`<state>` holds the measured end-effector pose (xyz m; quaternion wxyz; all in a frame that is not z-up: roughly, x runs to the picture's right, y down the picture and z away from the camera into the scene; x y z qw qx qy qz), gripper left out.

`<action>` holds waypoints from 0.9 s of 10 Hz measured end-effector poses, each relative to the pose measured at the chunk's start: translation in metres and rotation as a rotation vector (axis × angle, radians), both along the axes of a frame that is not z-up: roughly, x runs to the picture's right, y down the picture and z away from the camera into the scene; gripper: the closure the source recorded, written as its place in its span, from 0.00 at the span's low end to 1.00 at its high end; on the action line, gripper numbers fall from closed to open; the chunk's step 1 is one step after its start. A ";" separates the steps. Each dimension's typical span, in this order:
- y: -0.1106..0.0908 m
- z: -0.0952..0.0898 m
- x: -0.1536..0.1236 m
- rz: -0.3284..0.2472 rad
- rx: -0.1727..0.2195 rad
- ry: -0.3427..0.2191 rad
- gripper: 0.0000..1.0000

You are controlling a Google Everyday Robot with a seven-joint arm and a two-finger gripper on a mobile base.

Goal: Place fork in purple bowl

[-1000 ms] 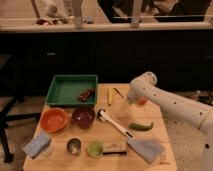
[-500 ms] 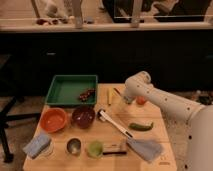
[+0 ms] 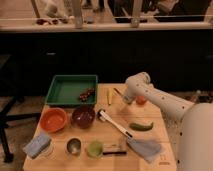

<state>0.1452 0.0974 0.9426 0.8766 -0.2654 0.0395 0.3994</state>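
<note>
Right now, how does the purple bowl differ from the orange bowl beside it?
The purple bowl is dark and glossy; the orange bowl is bright. The purple bowl sits nearer the middle of the table, the orange bowl nearer its edge. The purple bowl looks deeper than the orange bowl. Both are round, upright and about equally wide. The gripper, open, hangs by the fork, beyond both.

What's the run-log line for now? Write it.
gripper: open, above table beside slim dark-handled metal fork | fork: on table, unheld | round dark purple bowl: no fork inside
</note>
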 end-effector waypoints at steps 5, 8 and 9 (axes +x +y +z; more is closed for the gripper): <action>0.005 0.010 0.012 0.021 -0.034 0.006 0.20; 0.009 0.017 0.011 0.022 -0.064 -0.009 0.20; 0.010 0.019 0.009 0.023 -0.070 -0.019 0.20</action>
